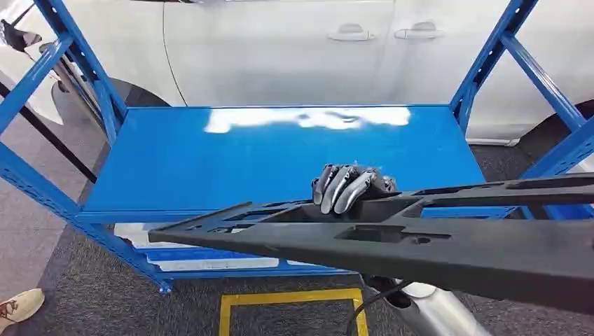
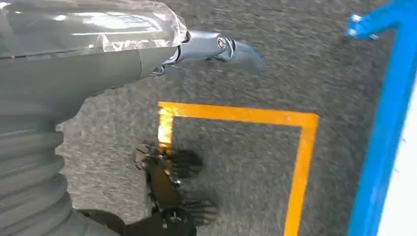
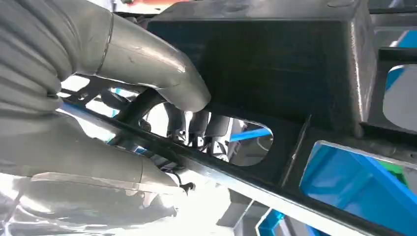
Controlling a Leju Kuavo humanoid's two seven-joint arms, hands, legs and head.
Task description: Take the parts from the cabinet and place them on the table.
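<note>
Blue cabinet [image 1: 210, 161] behind right hand [image 1: 347, 187] gripping part [image 1: 434, 245].

A long black part [image 1: 392, 241] spans the front edge of the blue cabinet shelf [image 1: 210, 161], blocking approach; the slanted blue struts [image 1: 490, 56] narrow both back corners.

Part [image 1: 434, 245]: matt black, long, with cut-out openings. 
Right hand [image 1: 347, 187]: silver-grey fingers [image 1: 335, 185] with dark edges; grey ribbed cover at the wrist. 
Left hand [image 2: 216, 49]: grey, under a glossy clear cover. 
Cabinet [image 1: 91, 84]: bright blue frame, glossy blue shelf [image 1: 210, 161] with white reflections. 
Car [image 1: 280, 49]: white. 
Floor [image 1: 91, 294]: speckled dark grey carpet. 
Floor marking [image 1: 287, 299]: yellow outline.
</note>
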